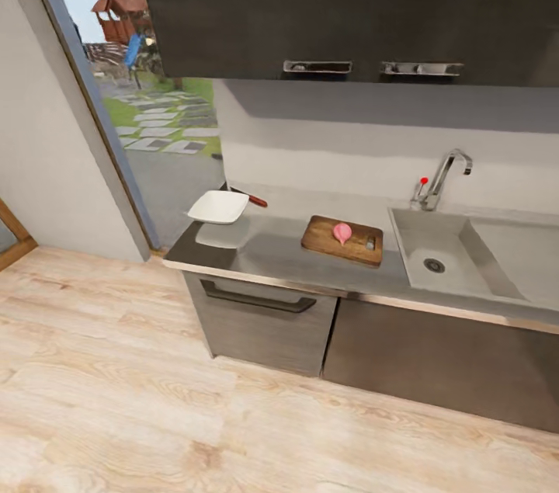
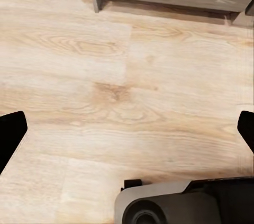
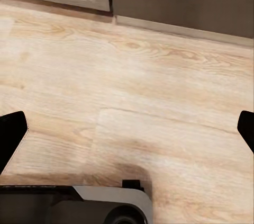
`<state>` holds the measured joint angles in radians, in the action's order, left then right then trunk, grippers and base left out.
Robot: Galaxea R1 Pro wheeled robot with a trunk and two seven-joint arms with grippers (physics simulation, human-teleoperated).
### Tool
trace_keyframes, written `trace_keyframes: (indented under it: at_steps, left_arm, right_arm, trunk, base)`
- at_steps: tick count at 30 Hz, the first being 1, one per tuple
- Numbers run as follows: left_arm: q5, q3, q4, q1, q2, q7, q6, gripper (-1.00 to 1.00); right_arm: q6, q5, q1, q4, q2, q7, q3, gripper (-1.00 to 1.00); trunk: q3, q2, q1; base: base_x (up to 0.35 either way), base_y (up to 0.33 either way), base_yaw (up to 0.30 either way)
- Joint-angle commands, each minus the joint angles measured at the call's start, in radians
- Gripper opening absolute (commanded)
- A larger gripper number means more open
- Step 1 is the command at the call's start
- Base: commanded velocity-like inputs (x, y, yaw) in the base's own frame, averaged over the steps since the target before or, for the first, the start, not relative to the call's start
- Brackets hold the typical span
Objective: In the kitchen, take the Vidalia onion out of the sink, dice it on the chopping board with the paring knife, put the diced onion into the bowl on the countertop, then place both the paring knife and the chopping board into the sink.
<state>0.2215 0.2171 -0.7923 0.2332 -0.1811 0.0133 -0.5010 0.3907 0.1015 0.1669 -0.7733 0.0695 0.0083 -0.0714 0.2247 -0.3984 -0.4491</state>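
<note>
In the head view, the pink Vidalia onion (image 1: 342,232) lies on the brown chopping board (image 1: 322,238), which rests on the grey countertop (image 1: 272,256) just left of the steel sink (image 1: 450,238). The sink basin holds nothing. The white bowl (image 1: 219,206) sits at the counter's left end, and the red-handled paring knife (image 1: 253,199) lies just behind it, partly hidden. Both wrist views look down at the wooden floor. My left gripper (image 2: 127,134) and right gripper (image 3: 127,134) are open, holding nothing, well away from the counter.
A faucet (image 1: 446,173) with a small red knob (image 1: 422,182) stands behind the sink. Dark upper cabinets (image 1: 349,4) hang over the counter, lower cabinets (image 1: 264,322) below. A glass opening (image 1: 147,89) to the yard is at left. My grey base (image 2: 174,203) shows above the wooden floor (image 1: 155,400).
</note>
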Motion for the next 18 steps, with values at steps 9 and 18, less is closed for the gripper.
trace_keyframes:
  at_steps: [9, 18]
  left_arm:
    - [0.01, 0.005, -0.001, 0.0, -0.001, -0.001, -0.002, 1.0]
    - [0.01, 0.005, 0.003, 0.0, -0.001, -0.001, -0.002, 1.0]
  right_arm:
    - [0.002, 0.011, 0.0, -0.001, 0.001, 0.001, -0.004, 1.0]
    - [0.002, 0.011, 0.0, -0.001, 0.001, 0.001, -0.004, 1.0]
  trunk:
    - [-0.008, -0.002, -0.001]
    - [-0.018, -0.002, -0.001]
  base:
    - [0.111, 0.279, -0.153]
    - [0.11, 0.279, -0.165]
